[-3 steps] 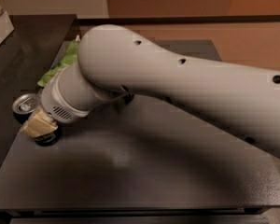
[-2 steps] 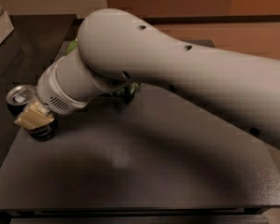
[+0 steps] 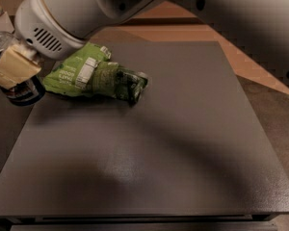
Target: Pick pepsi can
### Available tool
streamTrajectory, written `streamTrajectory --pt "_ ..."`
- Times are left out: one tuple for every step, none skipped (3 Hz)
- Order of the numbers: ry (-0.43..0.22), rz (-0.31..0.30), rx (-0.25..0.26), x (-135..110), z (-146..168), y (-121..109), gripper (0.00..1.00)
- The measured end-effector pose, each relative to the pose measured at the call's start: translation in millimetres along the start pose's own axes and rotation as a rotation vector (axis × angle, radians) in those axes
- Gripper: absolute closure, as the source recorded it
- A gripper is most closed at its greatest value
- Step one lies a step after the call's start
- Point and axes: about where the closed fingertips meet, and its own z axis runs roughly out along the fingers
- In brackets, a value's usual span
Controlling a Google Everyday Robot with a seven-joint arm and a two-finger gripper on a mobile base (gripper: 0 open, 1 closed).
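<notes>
The pepsi can (image 3: 23,91) is at the far left: a dark navy body with a silver top, mostly hidden behind a tan finger pad (image 3: 13,66). My gripper (image 3: 9,64) is shut on the can, at the left edge of the dark table (image 3: 159,153). The can's lower rim shows just below the pad. The white arm runs from the wrist across the top of the view to the right.
A bright green snack bag (image 3: 72,75) with a white label lies right of the gripper. The bag's dark (image 3: 127,83), crumpled end lies toward the right. Brown floor shows beyond the table's far and right edges.
The gripper and the pepsi can have moved together up and to the left. The arm has swung up toward the camera, uncovering the green bag.
</notes>
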Motion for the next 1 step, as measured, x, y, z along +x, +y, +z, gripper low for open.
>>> streamTrajectory --pt "0.000 0.000 0.000 -0.1 0.0 0.1 1.00"
